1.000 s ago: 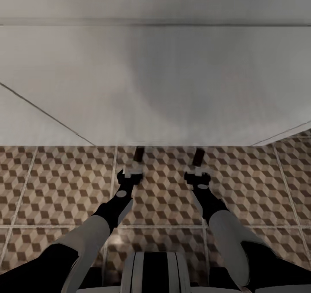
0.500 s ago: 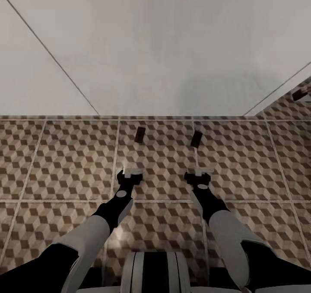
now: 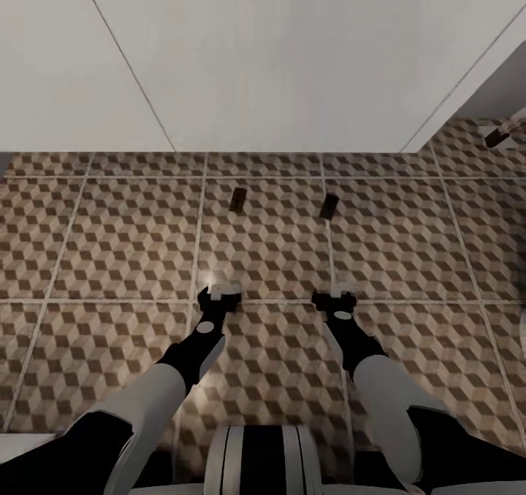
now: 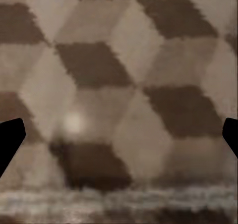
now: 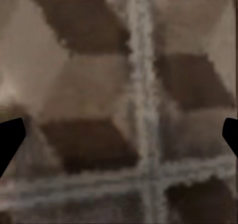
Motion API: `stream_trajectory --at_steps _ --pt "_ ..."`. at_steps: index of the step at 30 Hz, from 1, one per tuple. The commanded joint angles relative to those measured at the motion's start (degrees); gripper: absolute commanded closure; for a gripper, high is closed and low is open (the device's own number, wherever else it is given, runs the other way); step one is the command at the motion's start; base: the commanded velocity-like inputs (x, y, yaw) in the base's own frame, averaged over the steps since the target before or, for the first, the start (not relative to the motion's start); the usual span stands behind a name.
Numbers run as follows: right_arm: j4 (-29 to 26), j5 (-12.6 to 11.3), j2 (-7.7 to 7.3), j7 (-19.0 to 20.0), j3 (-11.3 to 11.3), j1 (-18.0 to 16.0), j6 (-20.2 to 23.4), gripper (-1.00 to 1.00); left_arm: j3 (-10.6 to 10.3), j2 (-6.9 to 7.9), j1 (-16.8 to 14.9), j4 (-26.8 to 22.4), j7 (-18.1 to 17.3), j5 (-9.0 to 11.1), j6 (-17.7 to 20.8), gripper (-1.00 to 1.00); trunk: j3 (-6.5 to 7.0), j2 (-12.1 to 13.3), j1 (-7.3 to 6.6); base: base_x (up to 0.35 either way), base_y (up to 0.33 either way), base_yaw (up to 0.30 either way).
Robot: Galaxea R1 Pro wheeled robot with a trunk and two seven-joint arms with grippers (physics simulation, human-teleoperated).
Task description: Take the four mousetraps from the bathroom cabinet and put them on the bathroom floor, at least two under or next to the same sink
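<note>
Two mousetraps lie flat on the bathroom floor (image 3: 109,247), one (image 3: 237,199) ahead of my left gripper and one (image 3: 329,206) ahead of my right gripper. A third small dark piece (image 3: 500,138) at the far right looks like another mousetrap. My left gripper (image 3: 221,288) and right gripper (image 3: 340,289) hang low over the tiles, well short of the traps. Both are open and hold nothing. In the left wrist view the left gripper (image 4: 119,135) has only tile between its dark fingertips (image 4: 10,137). The right gripper (image 5: 119,135) hovers over a grout crossing.
A large white panelled surface (image 3: 277,57) spans the far side, its lower edge just beyond the two traps. Its right edge slants away toward a darker gap (image 3: 504,86). Patterned tiles stretch left, right and toward me.
The whole head view has shifted: the white surface has slid up the picture and more floor shows. The two traps, earlier under its edge, now lie in the open. The arms keep their pose.
</note>
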Motion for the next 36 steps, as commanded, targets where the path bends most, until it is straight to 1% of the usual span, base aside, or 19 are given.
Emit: stream_trajectory --at_steps 1,14,18,33,36 --pt "0.0 0.57 0.06 -0.03 -0.39 -0.03 -0.04 -1.0 -0.37 0.0 -0.05 0.1 0.41 0.36 -0.25 -1.0 -0.02 -0.01 -0.04 -0.332 0.0 0.0" --pt "-0.42 0.57 0.07 -0.05 -0.39 -0.02 -0.06 -1.0 -0.37 0.0 -0.05 0.17 0.34 0.36 -0.43 -1.0 -0.02 -0.01 -0.04 -0.331 0.0 0.0" --pt "-0.45 0.57 0.06 -0.06 -0.42 -0.02 -0.04 -1.0 -0.37 0.0 -0.05 0.29 0.33 0.36 -0.43 -1.0 -0.02 -0.01 -0.04 -0.242 0.0 0.0" --pt "-0.46 0.57 0.06 -0.06 -0.41 0.0 -0.06 -1.0 -0.37 0.0 -0.05 0.99 0.32 0.57 -0.5 -1.0 -0.02 -0.01 -0.04 -0.041 0.0 0.0" --pt "-0.46 0.57 0.06 -0.06 -0.44 0.0 -0.06 -1.0 -0.37 0.0 -0.05 1.08 0.32 0.6 -0.51 -1.0 0.64 0.03 -0.12 -0.003 0.0 0.0"
